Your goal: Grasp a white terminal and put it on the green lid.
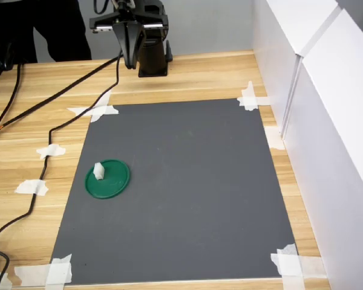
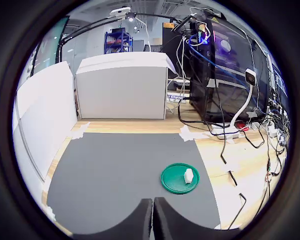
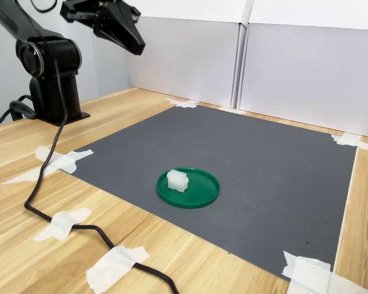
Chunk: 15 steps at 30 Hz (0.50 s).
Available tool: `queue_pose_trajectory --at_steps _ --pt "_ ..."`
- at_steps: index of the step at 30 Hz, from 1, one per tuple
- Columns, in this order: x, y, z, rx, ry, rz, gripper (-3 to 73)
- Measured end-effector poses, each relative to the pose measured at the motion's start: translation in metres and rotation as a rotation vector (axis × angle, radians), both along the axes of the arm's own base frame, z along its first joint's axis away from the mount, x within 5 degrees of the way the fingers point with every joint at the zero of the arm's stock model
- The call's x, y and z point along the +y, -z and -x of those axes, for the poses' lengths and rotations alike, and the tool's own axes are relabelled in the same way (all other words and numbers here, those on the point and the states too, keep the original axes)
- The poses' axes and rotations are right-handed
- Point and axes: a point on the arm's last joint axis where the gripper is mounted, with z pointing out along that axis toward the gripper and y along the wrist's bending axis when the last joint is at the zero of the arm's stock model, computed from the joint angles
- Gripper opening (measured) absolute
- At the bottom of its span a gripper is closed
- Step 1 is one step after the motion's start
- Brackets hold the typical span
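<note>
In the first exterior view, a black cable [image 1: 54,127] snakes across the wooden table [image 1: 199,75] at the left, held down by torn strips of white tape [image 1: 31,187], and just to the right of those strips the green lid [image 1: 107,179] lies flat near the left edge of the grey mat [image 1: 187,193]. The white terminal [image 1: 98,171] stands on the lid, on its left part and well inside the rim — the second exterior view shows it the same way, a small block [image 3: 177,180] resting on the disc [image 3: 189,187]. Further right along the table's far edge stands the arm's black base [image 1: 152,57], with the gripper [image 1: 129,59] raised above it, well apart from the lid and holding nothing. In the wrist view its two dark fingers [image 2: 141,220] sit pressed together with barely a slit between them — closed and empty. White panels [image 1: 327,121] wall off the right side of the mat
</note>
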Motion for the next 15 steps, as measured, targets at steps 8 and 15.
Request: queue_pose_trajectory --at_steps 8,15 --pt "0.000 0.018 0.033 -0.115 -0.005 0.017 -1.6" --pt "0.000 0.035 0.036 -0.084 -0.013 0.022 -1.6"
